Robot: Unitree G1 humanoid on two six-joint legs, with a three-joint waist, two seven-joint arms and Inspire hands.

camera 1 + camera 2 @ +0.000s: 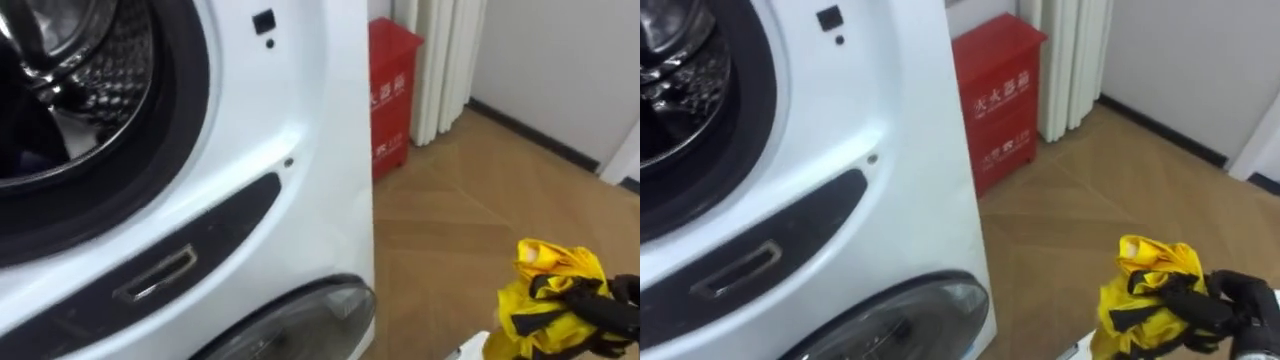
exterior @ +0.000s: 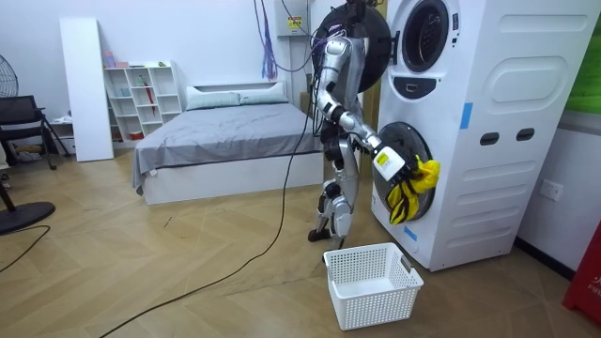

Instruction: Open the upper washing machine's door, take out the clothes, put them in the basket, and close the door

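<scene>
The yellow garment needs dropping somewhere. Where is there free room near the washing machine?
The white basket, on the floor before the washing machine, looks empty. Bare floor lies between it and the bed. Tight: the lower door, where the right hand grips the yellow garment.

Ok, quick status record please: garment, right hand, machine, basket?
garment: yellow cloth, out of the machine, held in the air
right hand: fingers curled round the cloth, low beside the machine
washing machine: upper door open, metal drum showing
basket: white, on the floor before the machine, lower than the cloth
</scene>
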